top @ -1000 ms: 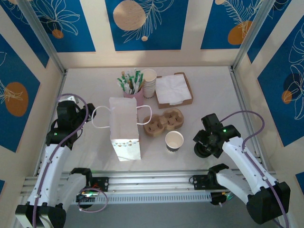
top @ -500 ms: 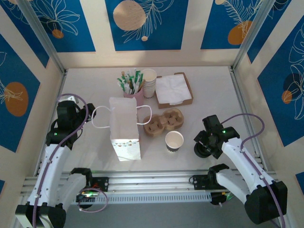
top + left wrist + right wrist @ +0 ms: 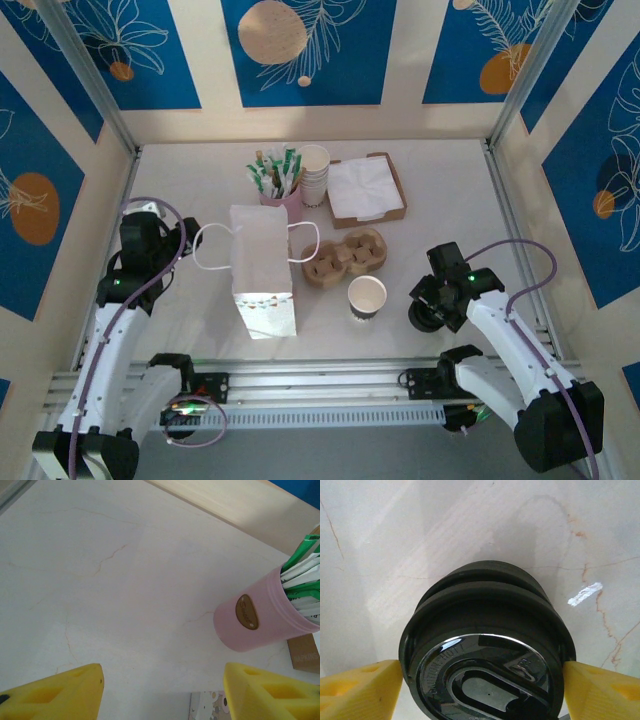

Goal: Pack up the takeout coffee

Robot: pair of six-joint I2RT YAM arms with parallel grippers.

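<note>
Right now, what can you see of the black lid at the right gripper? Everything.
The black lid is round, glossy dark plastic, seen from above. It has a stepped rim and a shiny top with embossed lettering and an oblong sip recess. It may be several lids nested; I can't count them. It sits flat on the pale marbled tabletop, right of the open paper cup. The right gripper straddles it, yellow fingers at its rim on both sides; firm contact can't be confirmed.
</note>
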